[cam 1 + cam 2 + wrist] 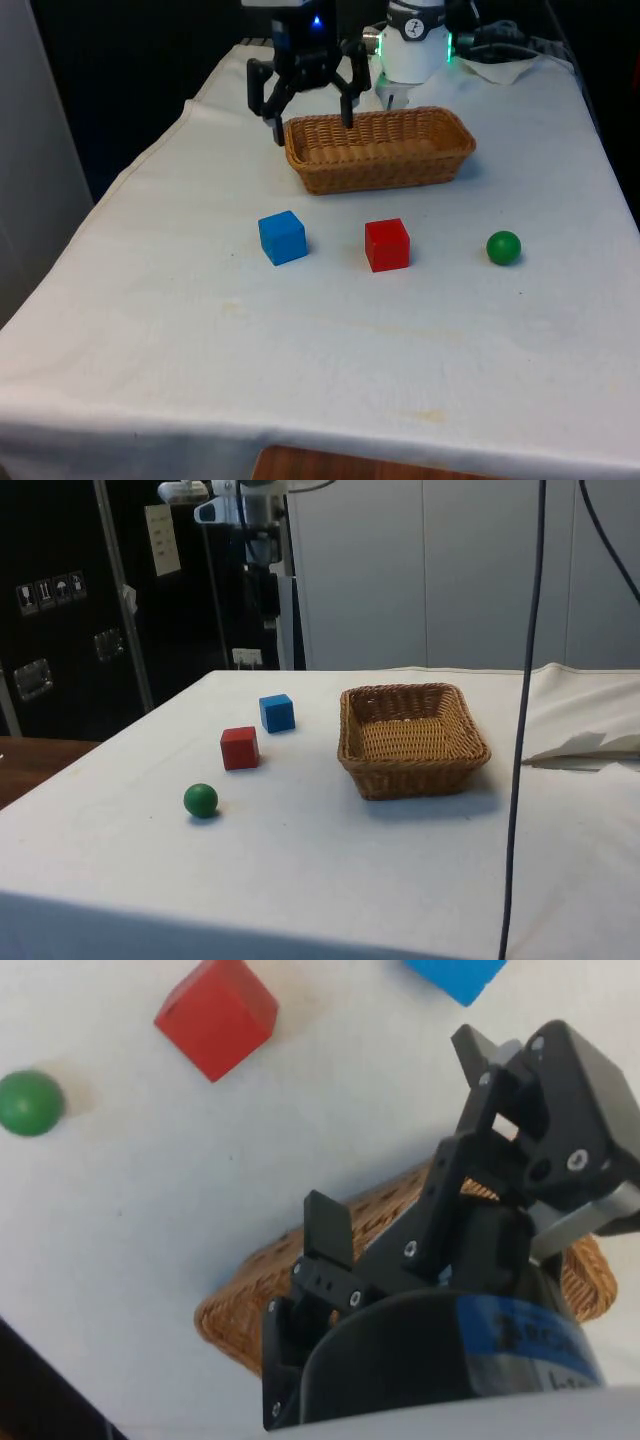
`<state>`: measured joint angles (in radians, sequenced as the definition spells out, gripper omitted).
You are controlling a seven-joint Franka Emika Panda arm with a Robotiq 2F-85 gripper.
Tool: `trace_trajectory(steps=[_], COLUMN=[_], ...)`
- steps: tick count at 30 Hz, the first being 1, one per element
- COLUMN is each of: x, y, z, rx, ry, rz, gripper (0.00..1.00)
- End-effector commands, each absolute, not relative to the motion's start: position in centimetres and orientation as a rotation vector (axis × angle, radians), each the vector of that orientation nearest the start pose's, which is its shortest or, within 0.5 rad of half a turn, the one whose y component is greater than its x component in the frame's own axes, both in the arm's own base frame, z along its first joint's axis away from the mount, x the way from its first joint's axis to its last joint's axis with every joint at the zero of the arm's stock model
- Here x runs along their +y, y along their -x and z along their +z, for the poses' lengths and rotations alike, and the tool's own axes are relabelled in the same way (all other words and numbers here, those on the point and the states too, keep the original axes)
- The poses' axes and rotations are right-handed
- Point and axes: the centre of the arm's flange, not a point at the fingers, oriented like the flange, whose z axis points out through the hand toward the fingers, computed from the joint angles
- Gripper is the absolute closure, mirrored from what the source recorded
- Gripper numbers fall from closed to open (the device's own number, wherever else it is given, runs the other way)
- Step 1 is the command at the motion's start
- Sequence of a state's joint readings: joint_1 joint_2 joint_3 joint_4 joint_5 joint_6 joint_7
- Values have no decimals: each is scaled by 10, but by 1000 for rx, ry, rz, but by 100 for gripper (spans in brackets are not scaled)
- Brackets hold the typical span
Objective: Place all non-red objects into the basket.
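Note:
A blue cube (283, 237) (277, 712), a red cube (387, 244) (239, 748) and a green ball (503, 247) (201, 800) lie in a row on the white cloth. Behind them stands an empty wicker basket (380, 175) (415, 770). My gripper (311, 120) hangs open and empty, high over the table near the blue cube. In the wrist view the gripper (398, 1130) has its fingers spread in front of the basket (250, 1300), with the red cube (217, 1015), the green ball (30, 1103) and the blue cube (455, 975) beyond it.
A crumpled fold of white cloth (510, 65) (590, 748) lies beyond the basket near the robot's base. A black cable (525, 730) hangs down in the side view. The table's edge on the front view's left (130, 175) runs far from the blue cube's side.

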<state>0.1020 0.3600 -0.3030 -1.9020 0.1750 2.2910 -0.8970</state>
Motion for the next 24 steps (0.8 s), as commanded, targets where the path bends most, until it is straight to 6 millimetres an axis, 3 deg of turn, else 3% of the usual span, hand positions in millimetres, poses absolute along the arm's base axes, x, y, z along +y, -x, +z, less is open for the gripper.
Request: trace_trajectory(steps=[1,2,9,15,24], x=[-118,-114,-140,-149,-150], y=[-622,-620,-630,-633,-634], z=[317,321,298,287,277], rx=[-944,-939,-937,-936,-937], ry=[2994,3000,2977,2967,2948], rz=[-98,-90,-95,-97,-97], gripper=[0,0,0,0,0])
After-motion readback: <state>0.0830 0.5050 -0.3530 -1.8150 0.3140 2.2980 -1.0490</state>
